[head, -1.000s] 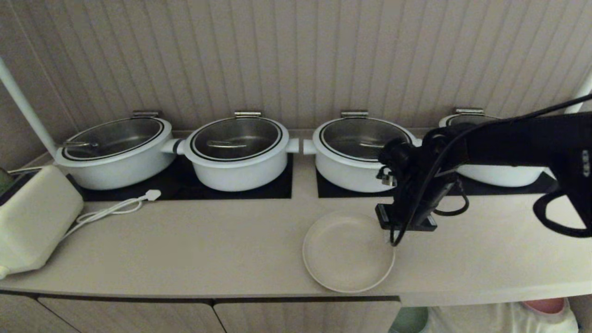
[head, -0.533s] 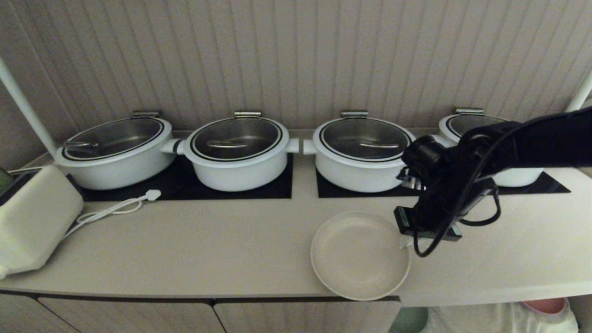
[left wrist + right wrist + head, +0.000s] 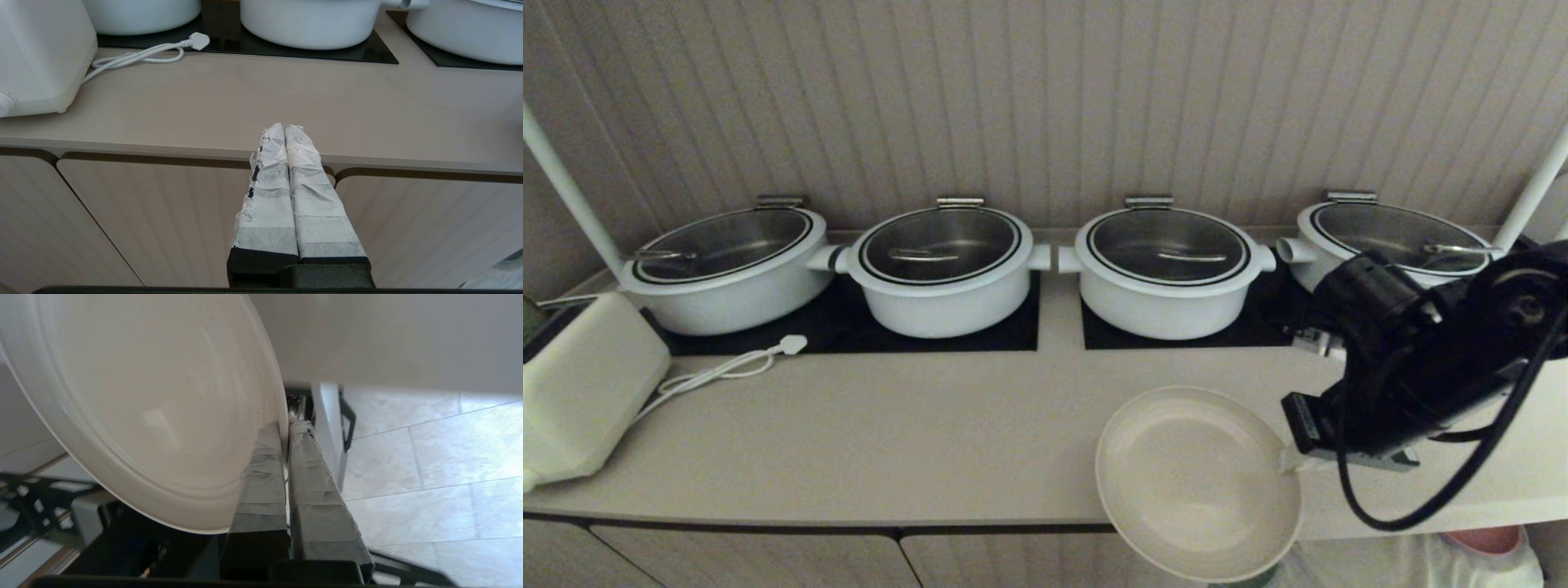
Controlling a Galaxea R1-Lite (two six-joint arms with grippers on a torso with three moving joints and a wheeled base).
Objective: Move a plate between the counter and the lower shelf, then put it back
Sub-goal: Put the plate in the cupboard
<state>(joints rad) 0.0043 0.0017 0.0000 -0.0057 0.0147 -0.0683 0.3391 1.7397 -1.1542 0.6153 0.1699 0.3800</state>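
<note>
A: Start at the left. What's there?

B: A white appliance [image 3: 580, 384] sits at the counter's [image 3: 890, 425] left end, with a white cord and plug [image 3: 737, 363] lying just beside it. A white pole [image 3: 568, 192] leans up behind it.

A: And behind that?

B: Four white pots with glass lids stand in a row along the ribbed wall [image 3: 1045, 98], on black hobs [image 3: 1005, 331]: first pot [image 3: 727, 265], second [image 3: 941, 268], third [image 3: 1164, 269], fourth [image 3: 1388, 237].

A: Where's the left gripper [image 3: 284, 132]?

B: Not in the head view. Its wrist view shows it in front of the cabinet doors [image 3: 135, 212] below the counter edge, taped fingers pressed together, holding nothing.

A: The plate [image 3: 1196, 482]?

B: Right of centre, at the front edge. It's tilted, and its near part hangs out past the counter over the cabinet front. Whether its far rim touches the worktop I can't tell.

A: What holds it?

B: The right gripper [image 3: 1290, 463], clamped on the plate's right rim. In its wrist view [image 3: 286, 426] the two taped fingers pinch the rim between them, with tiled floor [image 3: 429, 465] beyond.

A: Anything further right?

B: Another white pole [image 3: 1531, 192] at the far end, and something pink [image 3: 1486, 541] below the counter.
</note>
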